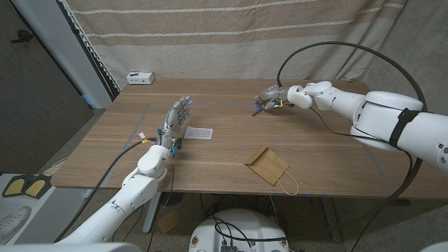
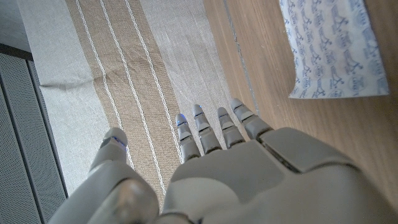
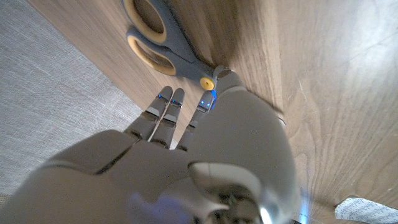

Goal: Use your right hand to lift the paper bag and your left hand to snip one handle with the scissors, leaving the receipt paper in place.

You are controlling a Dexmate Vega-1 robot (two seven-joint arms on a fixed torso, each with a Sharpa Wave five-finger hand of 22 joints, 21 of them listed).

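the wooden table [image 1: 231, 119] spans the head view, with a striped beige curtain [image 1: 231, 35] hanging behind its far edge; a dark panel [image 1: 35, 84] stands beyond the table's left end; the right arm [image 1: 371, 112], white with a black cable looping over it, reaches in from the picture's right toward the far middle of the table; the left arm [image 1: 133, 189] comes up from the lower left corner; the left hand [image 1: 176, 122] stands over the left part of the table, fingers straight and apart, holding nothing, and the left wrist view shows those fingers [image 2: 205, 127] spread with nothing between them; the right hand [image 1: 271, 98] is at the far side of the table, right by the scissors [image 3: 168, 43]; in the right wrist view its fingertips [image 3: 211, 99] lie against the scissors' pivot, the grey and yellow handles just past them; whether it grips the scissors or only touches them i cannot tell; the paper bag [image 1: 267, 164] lies flat near the front edge, right of centre, well apart from both hands, its twine handle [image 1: 288, 185] trailing toward the edge; the receipt paper [image 1: 198, 132], a pale printed slip, lies just beside the left hand on its right; a small white box [image 1: 140, 77] sits at the far left corner.
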